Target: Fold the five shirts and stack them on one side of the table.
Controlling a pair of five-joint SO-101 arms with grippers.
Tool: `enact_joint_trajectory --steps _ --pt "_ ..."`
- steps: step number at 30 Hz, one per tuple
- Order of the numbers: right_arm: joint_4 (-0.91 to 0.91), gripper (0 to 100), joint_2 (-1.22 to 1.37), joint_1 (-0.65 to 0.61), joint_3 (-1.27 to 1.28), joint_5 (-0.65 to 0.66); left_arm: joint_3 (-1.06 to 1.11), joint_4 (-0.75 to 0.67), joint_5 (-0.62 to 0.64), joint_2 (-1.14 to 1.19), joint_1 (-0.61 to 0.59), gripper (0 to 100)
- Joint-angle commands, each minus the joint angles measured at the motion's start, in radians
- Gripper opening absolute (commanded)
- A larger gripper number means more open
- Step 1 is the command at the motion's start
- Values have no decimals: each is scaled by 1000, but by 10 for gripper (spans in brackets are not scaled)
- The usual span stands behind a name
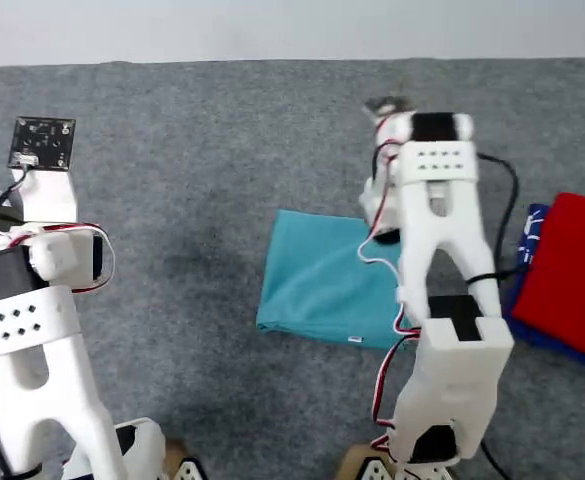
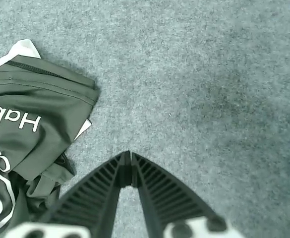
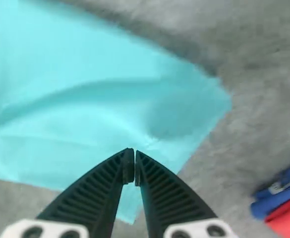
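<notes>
A folded teal shirt (image 1: pixel 317 280) lies flat in the middle of the table. My right gripper (image 3: pixel 134 168) hovers over the teal shirt (image 3: pixel 85 99) near one corner, fingers shut, with no cloth seen between them. At the table's right edge a red shirt (image 1: pixel 572 270) rests folded on a blue shirt (image 1: pixel 532 235); both the blue shirt (image 3: pixel 278 196) and the red shirt (image 3: pixel 289 224) show past the right gripper. My left gripper (image 2: pixel 131 171) is shut over bare grey mat, next to a crumpled dark green shirt (image 2: pixel 26 124) with white print.
The grey felt mat (image 1: pixel 192 150) covers the whole table up to a white wall at the back. The right arm (image 1: pixel 442 260) stretches across the teal shirt's right side. The left arm (image 1: pixel 32 330) stands at the left edge. Open mat lies between the arms.
</notes>
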Motion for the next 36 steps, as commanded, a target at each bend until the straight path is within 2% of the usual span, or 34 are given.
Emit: enact_joint_trajectory --steps 1,11,19,23,28,36 --pt "27 9 -61 -18 66 -18 -31 2 -5 -29 -9 5" --pt "-203 9 -22 94 437 8 -31 0 -5 -28 -8 5" --pt "-197 9 -101 104 483 31 -31 0 -5 -28 -5 5" --pt "-124 9 -185 93 462 29 -31 2 -5 -28 -5 5" --pt "-27 9 -306 18 338 21 -31 3 -5 -28 -5 5" --pt "-22 9 -314 -251 264 -23 -38 -2 -3 -29 -46 5"
